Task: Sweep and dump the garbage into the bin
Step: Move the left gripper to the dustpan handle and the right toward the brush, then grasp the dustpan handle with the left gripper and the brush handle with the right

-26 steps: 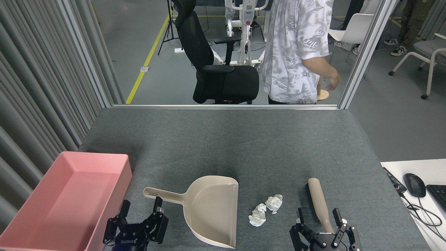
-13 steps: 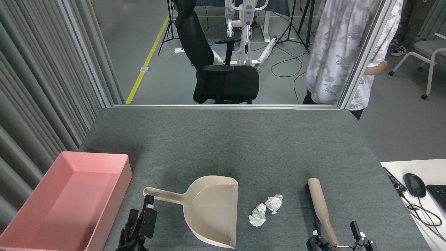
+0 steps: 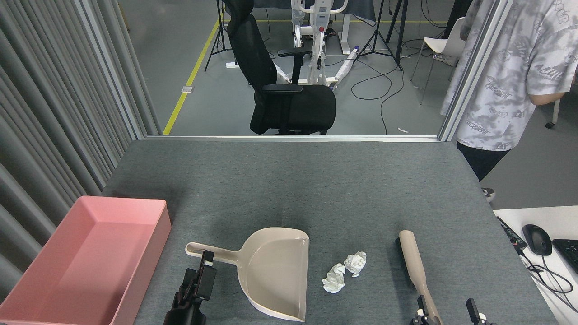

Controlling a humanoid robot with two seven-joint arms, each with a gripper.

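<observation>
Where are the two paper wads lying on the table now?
In the head view, the paper wads lie on the grey table, right of the dustpan and left of the brush.

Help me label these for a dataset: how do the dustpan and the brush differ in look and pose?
The dustpan is broad and scoop-shaped, its thin handle pointing left toward the pink bin; the brush is a narrow stick running toward the table's near edge. The dustpan lies left of the paper wads; the brush lies right of them. The left gripper is by the dustpan's handle; the right gripper is at the brush's near end. Both are beige and lie flat.
</observation>
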